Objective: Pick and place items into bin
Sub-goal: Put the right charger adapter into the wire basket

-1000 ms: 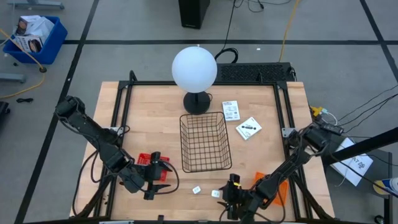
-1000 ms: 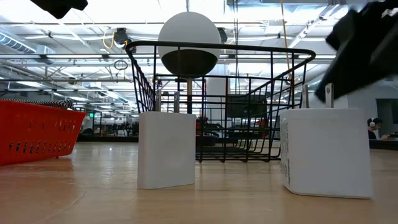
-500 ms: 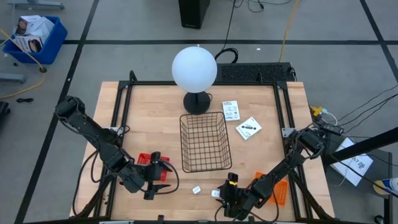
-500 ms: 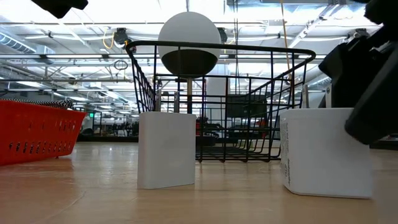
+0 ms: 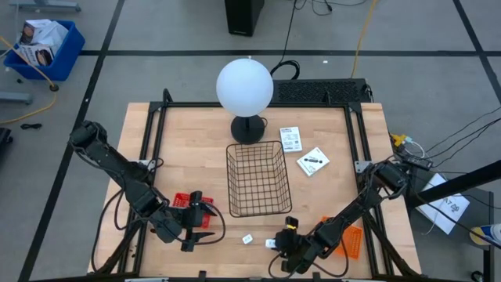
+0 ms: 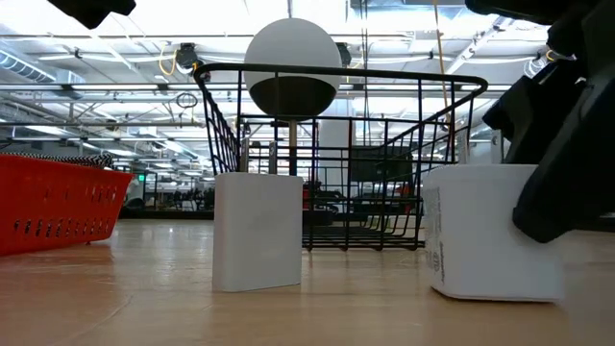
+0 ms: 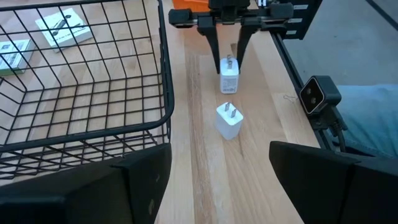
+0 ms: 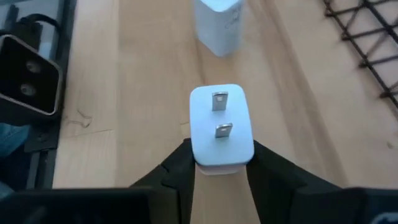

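Observation:
Two small white blocks with metal prongs stand on their bases on the wooden table near its front edge. One block (image 5: 247, 239) stands alone. At the other block (image 5: 271, 244) is my right gripper (image 5: 279, 240), shut on it. My left gripper (image 5: 205, 219) waits open to the left, nothing between its fingers (image 7: 143, 180). Two flat white packets (image 5: 290, 139) (image 5: 312, 161) lie flat on the table right of the black wire bin (image 5: 258, 178). My right gripper pinches the white block's two opposite side walls (image 8: 198, 149) between its two fingers (image 8: 178, 163), around the block's upper half. The fingers come slanting down from the table's right side. The block stands upright, prongs (image 8: 219, 101) up, its base on the table.
A lamp with a white globe (image 5: 245, 86) stands behind the bin. A red tray (image 5: 186, 204) sits by my left gripper, and an orange piece (image 5: 348, 239) lies under my right arm. Bare wood lies left of the bin.
My right gripper has come down, so that its fingers now stand at the sides of the right-hand white block. That block has shifted slightly toward the other block. My left arm has kept still.

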